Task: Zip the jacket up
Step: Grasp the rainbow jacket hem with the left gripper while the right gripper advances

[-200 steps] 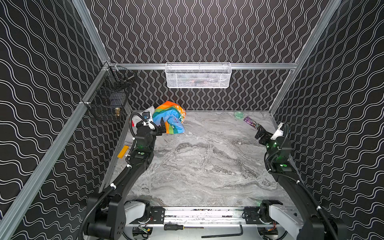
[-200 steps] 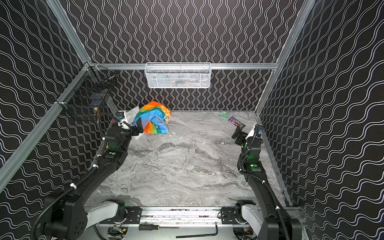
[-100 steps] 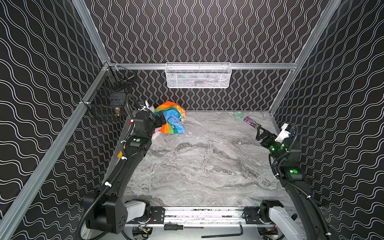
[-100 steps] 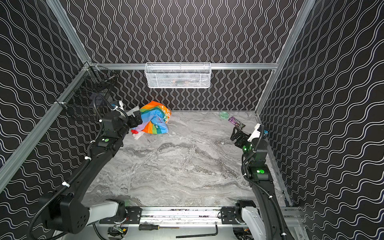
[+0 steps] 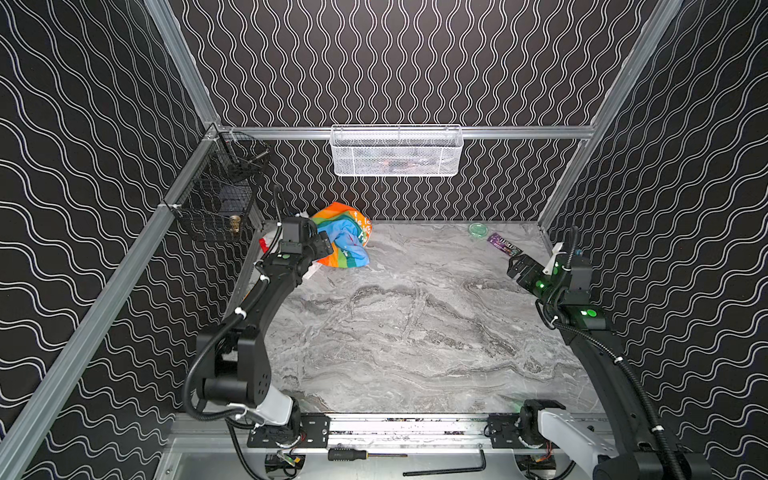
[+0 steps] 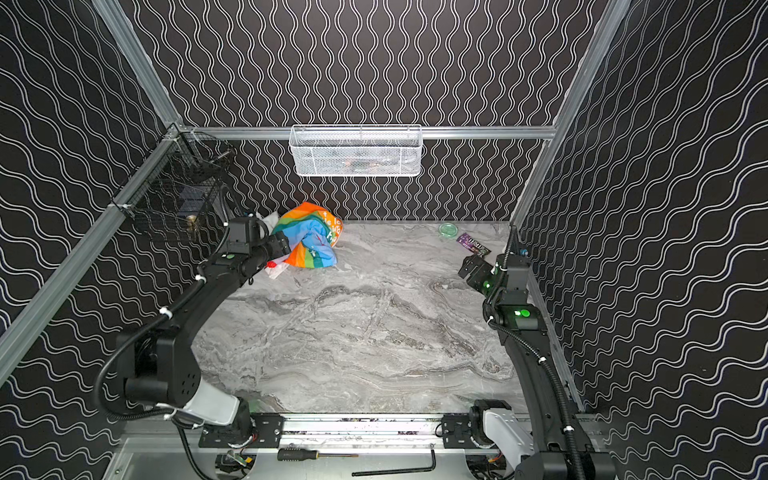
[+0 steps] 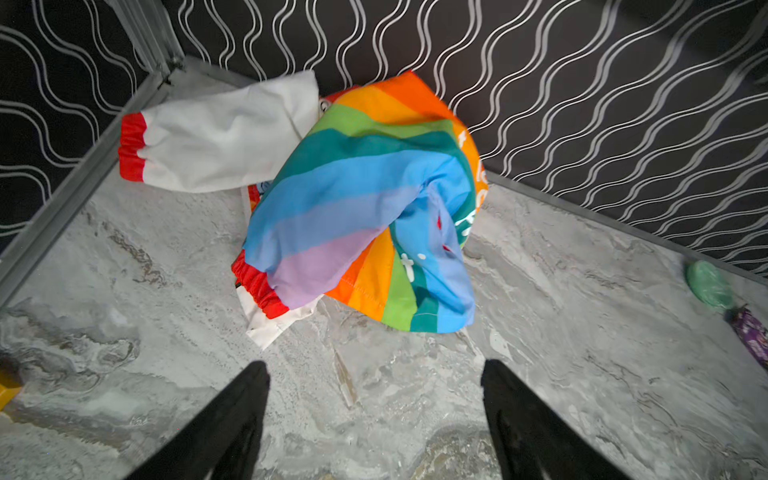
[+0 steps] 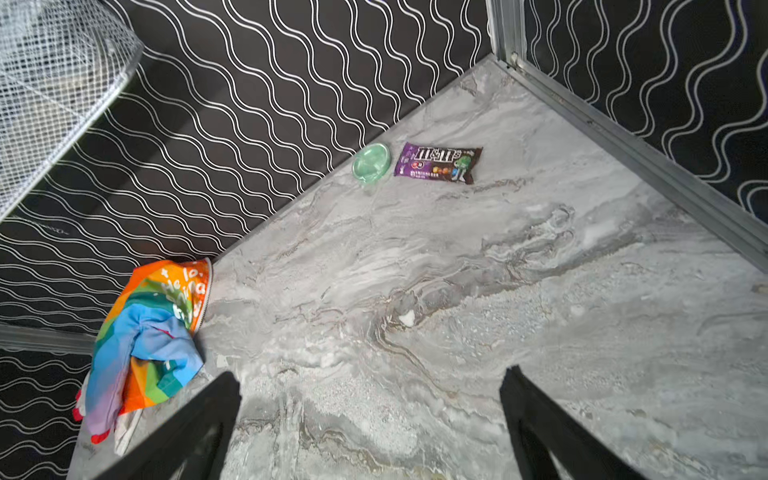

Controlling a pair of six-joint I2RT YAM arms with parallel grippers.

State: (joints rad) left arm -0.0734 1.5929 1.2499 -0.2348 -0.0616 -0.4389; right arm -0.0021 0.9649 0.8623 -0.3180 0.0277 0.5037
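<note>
The rainbow-striped, white-sleeved jacket (image 7: 361, 199) is being seen crumpled; left pincer (image 7: 374, 365) is closing, still empty, and right pincer (image 8: 372, 374) is being held wide open, empty.

Purple candy bag (image 8: 438, 163) on the tabletop: "m&m's" logo across the front, clear in the right wrist view. The small print beneath it is too fine to read.

Jacket (image 8: 141, 332): white lettering on the orange stripe, "He lo" legible. The lines below are creased and unreadable. Too small to read in both top views.
</note>
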